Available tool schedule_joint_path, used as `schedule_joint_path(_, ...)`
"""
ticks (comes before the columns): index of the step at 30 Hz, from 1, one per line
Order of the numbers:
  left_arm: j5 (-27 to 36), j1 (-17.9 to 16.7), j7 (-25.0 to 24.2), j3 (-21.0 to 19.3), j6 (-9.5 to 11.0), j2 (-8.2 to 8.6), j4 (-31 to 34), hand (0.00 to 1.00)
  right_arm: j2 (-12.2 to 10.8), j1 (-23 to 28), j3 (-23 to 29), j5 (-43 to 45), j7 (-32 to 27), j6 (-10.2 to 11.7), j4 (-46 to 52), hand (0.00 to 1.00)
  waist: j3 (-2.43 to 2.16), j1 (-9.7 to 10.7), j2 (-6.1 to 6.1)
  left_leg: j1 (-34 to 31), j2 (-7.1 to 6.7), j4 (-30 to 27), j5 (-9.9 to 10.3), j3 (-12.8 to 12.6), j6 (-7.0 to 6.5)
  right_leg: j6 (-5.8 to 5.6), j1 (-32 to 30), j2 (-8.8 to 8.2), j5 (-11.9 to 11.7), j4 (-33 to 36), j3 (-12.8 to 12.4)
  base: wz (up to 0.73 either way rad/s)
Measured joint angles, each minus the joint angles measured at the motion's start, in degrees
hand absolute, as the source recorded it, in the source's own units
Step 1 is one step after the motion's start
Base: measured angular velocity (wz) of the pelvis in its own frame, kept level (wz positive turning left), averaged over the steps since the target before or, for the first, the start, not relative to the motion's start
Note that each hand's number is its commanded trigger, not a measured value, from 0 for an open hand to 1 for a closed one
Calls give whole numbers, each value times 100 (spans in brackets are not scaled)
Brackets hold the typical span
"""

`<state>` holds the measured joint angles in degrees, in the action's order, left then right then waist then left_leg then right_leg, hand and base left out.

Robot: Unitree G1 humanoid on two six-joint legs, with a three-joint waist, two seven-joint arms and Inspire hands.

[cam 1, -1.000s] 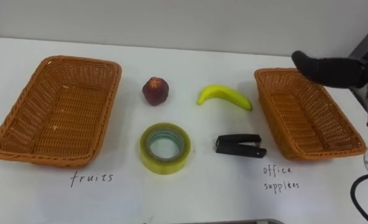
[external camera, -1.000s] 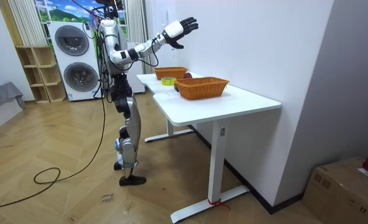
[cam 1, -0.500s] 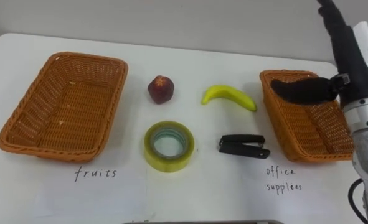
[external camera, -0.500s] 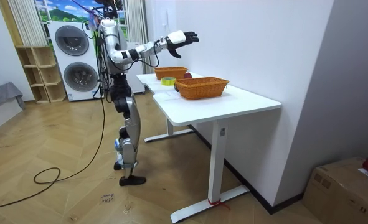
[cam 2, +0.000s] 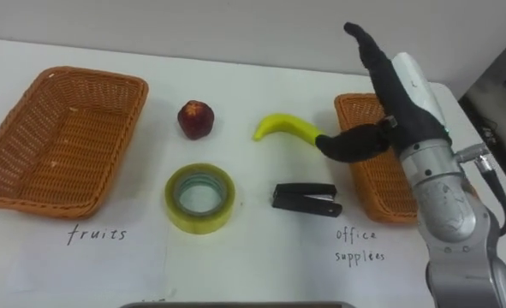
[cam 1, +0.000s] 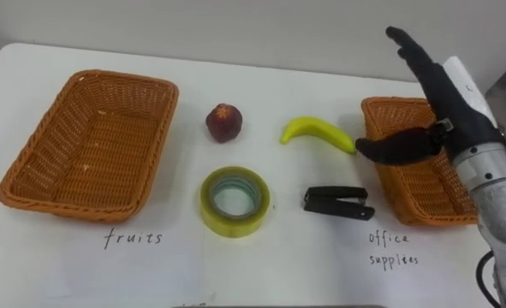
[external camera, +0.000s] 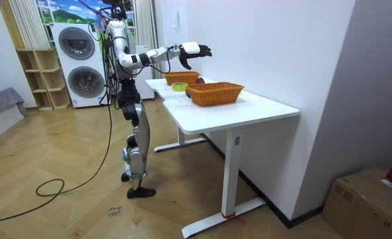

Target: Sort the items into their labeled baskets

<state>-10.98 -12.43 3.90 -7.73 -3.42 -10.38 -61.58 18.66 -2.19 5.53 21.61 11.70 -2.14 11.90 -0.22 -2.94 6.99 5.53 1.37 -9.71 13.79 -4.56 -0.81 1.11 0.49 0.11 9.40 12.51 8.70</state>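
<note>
Right hand [cam 1: 448, 92] lowered — over white table [cam 1: 261, 265].

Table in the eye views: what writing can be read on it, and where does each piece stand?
"fruits": handwritten on the table, just in front of the left basket.
"office supplies": handwritten in two lines on the table, in front of the right basket.
No readable print on the tape roll or the stapler.

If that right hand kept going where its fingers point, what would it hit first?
Likely nothing on the table: the right hand, above the office supplies basket, points across it toward the wall. Depth is unclear.
</note>
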Motion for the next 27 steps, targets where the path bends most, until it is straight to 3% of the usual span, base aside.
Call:
schedule_joint_path(15,5,177,130,122,0,-12,-17,0,33,12,-611,482,735,-217,-237,0,31,-68,3,15,3,2,-1,9,0,1,53,-2,-25,-88,76,0)
schedule_joint_path(27,6,329,217,115,0,-9,-28,0,33,11,-617,650,1332,-371,-215,0,32,-175,4,21,2,16,-1,8,0,-1,56,-2,-26,-95,74,0)
